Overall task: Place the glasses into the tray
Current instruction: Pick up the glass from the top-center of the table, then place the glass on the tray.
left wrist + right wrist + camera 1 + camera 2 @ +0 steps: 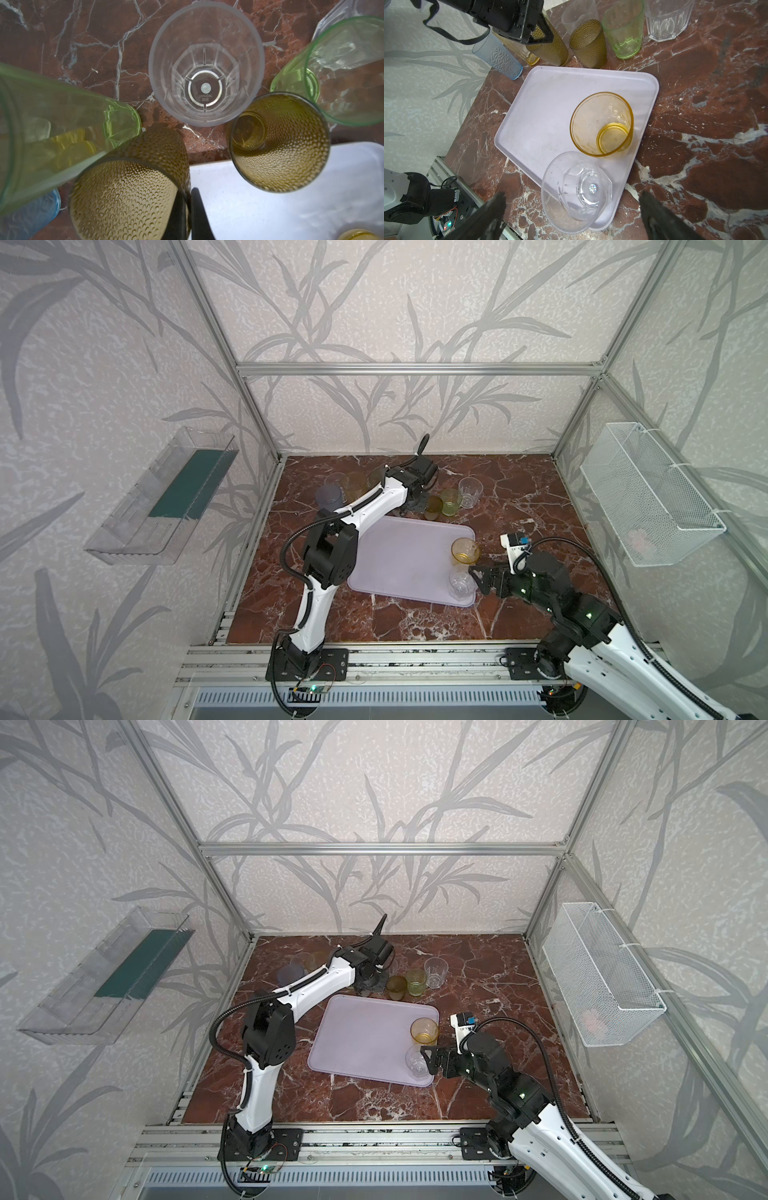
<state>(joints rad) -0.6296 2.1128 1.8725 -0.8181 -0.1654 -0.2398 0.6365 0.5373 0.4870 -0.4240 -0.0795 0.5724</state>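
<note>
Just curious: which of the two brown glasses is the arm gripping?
The brown glass nearer the blue glass; the left end effector pinches its rim. The other brown glass stands free.

White-shelled arms [374, 506] with black joints [332, 556] and ribbed black cables [286, 551].

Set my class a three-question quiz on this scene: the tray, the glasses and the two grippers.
1. How many glasses stand in the tray? A one, B two, C four.
2. True or false: the right gripper is open, close to the clear glass in the tray.
3. Fill in: the left gripper is shut on the rim of a dimpled ___ glass.

Key:
1. B, the clear glass and the yellow glass.
2. True.
3. Amber, the held amber glass.
</note>
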